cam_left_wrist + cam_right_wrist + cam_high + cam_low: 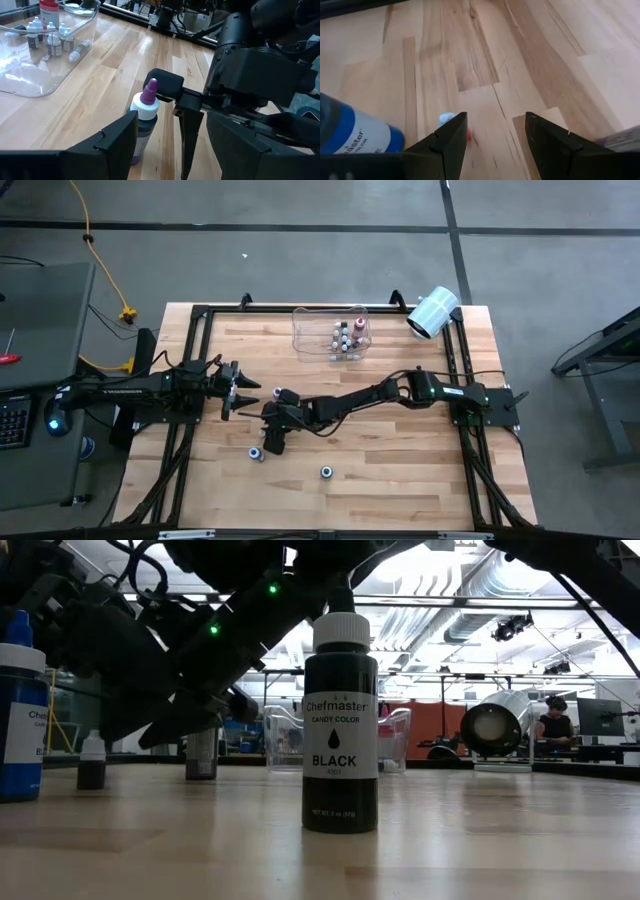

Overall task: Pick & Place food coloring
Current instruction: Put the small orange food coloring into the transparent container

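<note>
Right gripper (pixel 271 442) of mine hangs low over mid-table, fingers spread, gripping nothing; bare wood shows between them, with a tiny whitish-capped bottle (pixel 447 119) just beyond. A blue bottle (pixel 355 132) lies close beside. My left gripper (pixel 247 392) waits nearby, fingers parted around nothing, a purple-tipped bottle (pixel 144 122) before it. More bottles sit in the bin (pixel 305 335); a black one (pixel 340 725) stands upright near the table's front.

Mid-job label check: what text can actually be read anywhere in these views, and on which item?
"Chefmaster", "CANDY COLOR", "BLACK": black bottle, low view; the small line under "BLACK" is unreadable.
"Chef...", cut off: blue bottle at that view's edge.
"...master", partial: blue-banded bottle, right wrist view.
Bottles in the clear bin: labels too small to read.
</note>
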Tool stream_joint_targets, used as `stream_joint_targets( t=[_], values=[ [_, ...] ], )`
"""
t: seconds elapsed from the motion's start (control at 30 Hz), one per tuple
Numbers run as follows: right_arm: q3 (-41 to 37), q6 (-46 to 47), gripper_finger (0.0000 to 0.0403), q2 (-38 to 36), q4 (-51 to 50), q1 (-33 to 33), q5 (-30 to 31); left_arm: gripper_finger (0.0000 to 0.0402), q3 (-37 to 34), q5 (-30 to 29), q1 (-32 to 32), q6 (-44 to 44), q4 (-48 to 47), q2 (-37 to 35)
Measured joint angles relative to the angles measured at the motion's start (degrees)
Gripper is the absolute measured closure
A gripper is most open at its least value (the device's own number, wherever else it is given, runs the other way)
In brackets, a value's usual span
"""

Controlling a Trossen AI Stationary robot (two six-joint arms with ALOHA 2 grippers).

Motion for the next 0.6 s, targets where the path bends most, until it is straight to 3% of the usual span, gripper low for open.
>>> stream_joint_targets(
  t=[0.6],
  values=[
    [0.0,-0.6,0.0213,0.0,0.0,0.0,0.1,0.0167,0.0,0.0,0.0,0.0,0.0,0.0]
  ],
)
